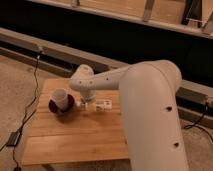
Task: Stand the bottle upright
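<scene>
Fingers of the gripper (88,103) were hidden below the wrist of the arm (150,100), but they were shut; I cannot tell if they were pinching something thin. The gripper itself was low over the far middle part of the table (75,142). Just beside the fingers, on the side away from the mug (60,97), was something white, and whether it was part of the gripper, touched it or was only very near I cannot tell. On the other side of the fingers, near but apart, the mug stood on its saucer (55,108). In my judgement the step in hand was the raising of the gripper, because it had just shut and was moving up. The next move would carry the gripper up and away. The white thing beside the fingers looked like smooth white plastic, small and rounded, with a dark mark on its side; such a shape may roll or slip. The mug was white and cylindrical, the saucer dark and flat, the table of warm-coloured wooden planks, and the arm had a matte, rounded white shell.
</scene>
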`<state>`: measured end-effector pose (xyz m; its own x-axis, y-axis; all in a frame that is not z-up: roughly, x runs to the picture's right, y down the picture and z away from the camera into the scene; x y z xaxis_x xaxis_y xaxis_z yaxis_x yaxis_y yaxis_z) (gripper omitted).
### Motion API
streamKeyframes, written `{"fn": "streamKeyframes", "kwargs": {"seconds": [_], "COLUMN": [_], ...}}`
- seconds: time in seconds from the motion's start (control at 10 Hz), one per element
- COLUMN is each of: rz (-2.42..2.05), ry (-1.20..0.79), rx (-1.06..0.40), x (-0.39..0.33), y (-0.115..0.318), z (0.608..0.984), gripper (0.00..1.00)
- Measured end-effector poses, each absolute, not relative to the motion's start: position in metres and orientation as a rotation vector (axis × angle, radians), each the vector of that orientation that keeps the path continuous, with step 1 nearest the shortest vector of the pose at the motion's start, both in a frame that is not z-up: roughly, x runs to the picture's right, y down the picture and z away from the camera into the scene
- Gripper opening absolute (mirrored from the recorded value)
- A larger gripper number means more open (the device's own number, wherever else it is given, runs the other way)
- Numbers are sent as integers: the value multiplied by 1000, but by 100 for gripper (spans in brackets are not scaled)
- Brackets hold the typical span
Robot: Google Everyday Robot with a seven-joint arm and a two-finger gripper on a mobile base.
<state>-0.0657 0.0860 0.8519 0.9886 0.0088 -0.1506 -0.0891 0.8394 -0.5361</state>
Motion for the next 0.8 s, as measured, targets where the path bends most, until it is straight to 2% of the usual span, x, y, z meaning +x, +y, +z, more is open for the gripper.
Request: {"fn": "streamKeyframes", "kwargs": {"seconds": [0.2, 0.8], "rz": [135, 389], "ry": [98, -72], "rx": [-559, -440], "x": [-69, -74], "y": [53, 0], "z": [843, 825], "gripper": [0, 0]}}
